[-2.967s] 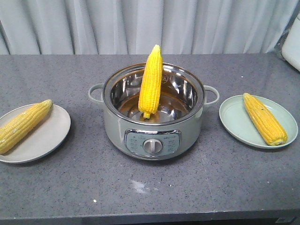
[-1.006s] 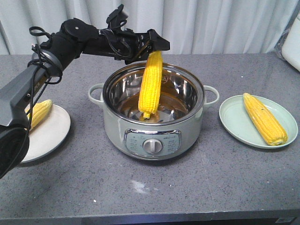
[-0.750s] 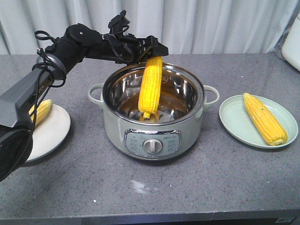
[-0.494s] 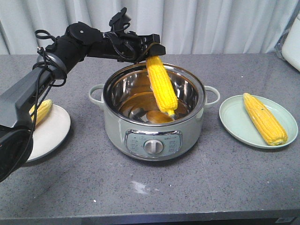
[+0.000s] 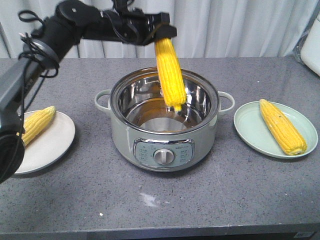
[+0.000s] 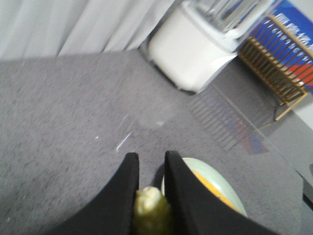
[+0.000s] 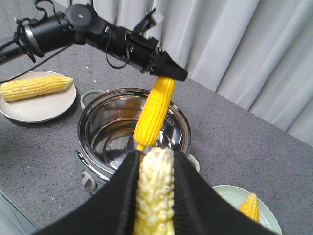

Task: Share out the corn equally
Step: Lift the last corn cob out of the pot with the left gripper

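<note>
My left gripper (image 5: 162,34) is shut on the pointed tip of a yellow corn cob (image 5: 170,75), which hangs tilted with its lower end over the open steel pot (image 5: 125,135). The left wrist view shows that tip (image 6: 151,205) pinched between the black fingers (image 6: 128,176). In the right wrist view my right gripper (image 7: 155,152) is shut on a paler corn cob (image 7: 154,186), high above the pot's near side. One cob (image 5: 36,125) lies on the grey-white plate (image 5: 50,145) at left. Another cob (image 5: 281,126) lies on the green plate (image 5: 250,130) at right.
The pot has side handles (image 5: 101,98) and a front control knob (image 5: 162,156). A white appliance (image 6: 195,49) and a wire rack (image 6: 274,63) stand at the counter's far right. Curtains hang behind the counter.
The left arm came in from the left and shut on the tip of the cob leaning in the pot. It has lifted the cob, which swung and now hangs over the pot.
</note>
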Tool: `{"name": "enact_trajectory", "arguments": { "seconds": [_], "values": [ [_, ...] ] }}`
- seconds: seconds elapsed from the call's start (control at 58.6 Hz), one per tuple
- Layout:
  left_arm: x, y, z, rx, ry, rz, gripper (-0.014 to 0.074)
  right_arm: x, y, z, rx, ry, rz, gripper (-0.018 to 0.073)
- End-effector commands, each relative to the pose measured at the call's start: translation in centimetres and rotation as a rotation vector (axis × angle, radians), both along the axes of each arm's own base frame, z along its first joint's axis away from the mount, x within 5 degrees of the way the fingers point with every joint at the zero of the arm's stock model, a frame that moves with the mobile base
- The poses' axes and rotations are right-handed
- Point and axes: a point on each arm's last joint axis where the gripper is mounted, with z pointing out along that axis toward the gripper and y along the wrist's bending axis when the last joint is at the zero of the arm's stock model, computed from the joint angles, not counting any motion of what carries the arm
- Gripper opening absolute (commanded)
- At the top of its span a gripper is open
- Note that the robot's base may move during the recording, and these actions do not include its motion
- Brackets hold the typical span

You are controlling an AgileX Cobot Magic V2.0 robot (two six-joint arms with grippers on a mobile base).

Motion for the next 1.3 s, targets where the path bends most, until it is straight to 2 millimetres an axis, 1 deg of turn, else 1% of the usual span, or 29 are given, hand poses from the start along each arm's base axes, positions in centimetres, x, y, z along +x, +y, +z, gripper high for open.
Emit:
{"name": "enact_trajectory", "arguments": {
  "seconds": [0.0, 0.119, 0.205, 0.307, 0.426, 0.631, 0.818, 1.04, 1.279],
  "values": [
    [-3.7, 0.9, 8.1, -0.107, -0.152, -0.024, -0.0008, -0.6, -0.1, 0.6, 0.008, -0.031, 0.005, -0.0005],
    [-6.4, 1.4, 11.1, -0.084, -0.206, -0.111, -0.0008, -0.6, -0.1, 0.6, 0.01, -0.033, 0.004, -0.0006],
    [-9.0, 1.9, 13.3, -0.044, -0.238, -0.197, -0.0008, -0.4, -0.1, 0.6, 0.014, -0.039, 0.002, -0.0006],
    [-11.8, 2.4, 15.1, -0.004, -0.234, -0.279, -0.0008, 0.1, 0.0, 0.6, 0.017, -0.038, -0.001, -0.0006],
    [-14.4, 3.3, 17.9, -0.048, -0.231, -0.261, -0.0008, 1.1, 0.2, 0.4, 0.02, -0.034, -0.005, -0.0006],
    [-18.0, 4.5, 21.1, -0.091, -0.253, -0.245, -0.0008, 3.2, 0.5, 0.0, 0.025, -0.014, -0.014, -0.0006],
    [-20.6, 5.5, 23.1, -0.085, -0.279, -0.197, -0.0008, 4.4, 0.7, -0.5, 0.024, 0.009, -0.014, -0.0006],
    [-23.1, 6.4, 24.8, -0.09, -0.331, -0.183, -0.0008, 4.4, 0.7, -0.5, 0.023, 0.01, -0.014, -0.0006],
    [-24.1, 6.6, 25.4, -0.115, -0.329, -0.198, -0.0008, 4.4, 0.7, -0.5, 0.021, 0.015, -0.013, -0.0006]
  ]
}}
